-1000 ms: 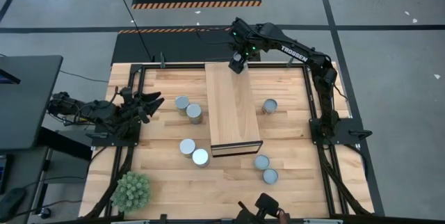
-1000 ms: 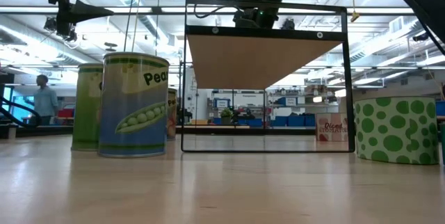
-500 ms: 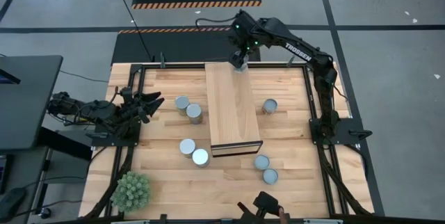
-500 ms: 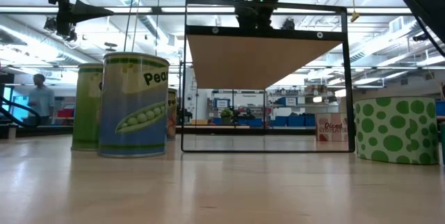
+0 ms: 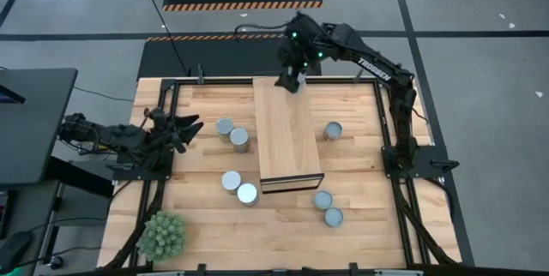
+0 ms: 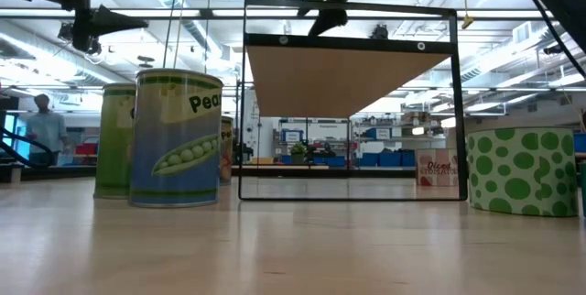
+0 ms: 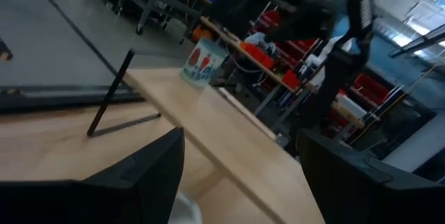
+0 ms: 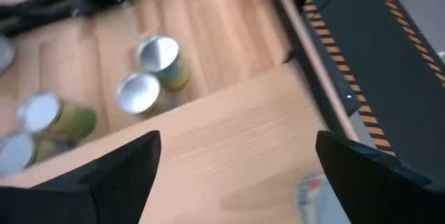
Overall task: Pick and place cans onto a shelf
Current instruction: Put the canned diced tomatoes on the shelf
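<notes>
The light-wood shelf [image 5: 287, 135] stands in the table's middle, running from near to far. Several cans stand on the table: two pairs left of the shelf [image 5: 232, 133] [image 5: 239, 187], one to its right [image 5: 333, 130] and a pair near its right front corner [image 5: 328, 208]. My right gripper [image 5: 288, 82] hovers open and empty above the shelf's far end; its wrist view shows the shelf top [image 8: 229, 147] and the left cans [image 8: 158, 53]. A small pale blurred thing [image 8: 313, 190] lies on the shelf top; I cannot tell what it is. My left gripper [image 5: 190, 125] waits open at the table's left edge.
A green plant ball [image 5: 162, 235] sits at the near left corner. Dark frame rails [image 5: 386, 122] run along the table's sides. In the low view a pea-label can [image 6: 176, 137] and a green-spotted can [image 6: 522, 171] flank the shelf's open end [image 6: 348, 103]. A person [image 6: 41, 128] stands far behind.
My right gripper has risen from the shelf's far end, turned and shifted slightly toward the table's left. The cans and the shelf have stayed where they were.
</notes>
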Controlling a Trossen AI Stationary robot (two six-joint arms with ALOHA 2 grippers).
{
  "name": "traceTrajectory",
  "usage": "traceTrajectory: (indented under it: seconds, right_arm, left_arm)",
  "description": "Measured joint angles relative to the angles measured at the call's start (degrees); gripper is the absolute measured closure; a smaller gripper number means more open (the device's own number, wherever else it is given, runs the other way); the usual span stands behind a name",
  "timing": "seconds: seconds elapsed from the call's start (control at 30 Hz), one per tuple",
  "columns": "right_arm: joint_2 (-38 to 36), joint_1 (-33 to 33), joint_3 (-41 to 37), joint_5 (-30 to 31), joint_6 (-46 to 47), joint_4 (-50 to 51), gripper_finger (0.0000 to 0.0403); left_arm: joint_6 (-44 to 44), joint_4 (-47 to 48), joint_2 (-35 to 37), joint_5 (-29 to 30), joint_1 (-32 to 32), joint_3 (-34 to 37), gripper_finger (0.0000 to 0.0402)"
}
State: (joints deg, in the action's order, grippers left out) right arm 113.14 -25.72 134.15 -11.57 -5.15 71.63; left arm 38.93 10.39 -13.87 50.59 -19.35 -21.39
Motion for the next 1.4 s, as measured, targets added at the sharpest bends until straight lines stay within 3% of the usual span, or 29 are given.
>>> traceTrajectory:
  seconds: [0.13,0.3,0.7,0.87,1.07,1.4]
  right_arm:
    - [-0.7,3.6,-0.1,1.6,-2.2,5.2,0.0022]
    - [-4.2,7.1,0.0,10.8,-2.6,11.7,0.0035]
    - [-15.2,7.6,0.0,16.8,3.9,12.5,0.0055]
    - [-19.0,7.6,-2.6,18.3,6.5,11.0,0.0063]
    - [-23.8,8.1,-11.7,20.2,8.4,6.5,0.0073]
    - [-31.1,8.3,-27.7,19.0,13.6,0.0,0.0079]
  left_arm:
    - [4.5,2.8,-1.3,-3.9,0.0,0.0,0.0121]
    - [7.0,2.8,-6.9,-9.4,0.0,0.0,0.0134]
    - [12.9,3.5,-17.4,-22.7,3.1,-0.6,0.0170]
    - [8.2,9.4,-20.0,-25.0,6.6,-6.3,0.0170]
    - [3.0,21.4,-23.4,-23.4,11.7,-13.6,0.0166]
    - [-10.8,31.5,-31.5,-32.3,21.0,-21.2,0.0077]
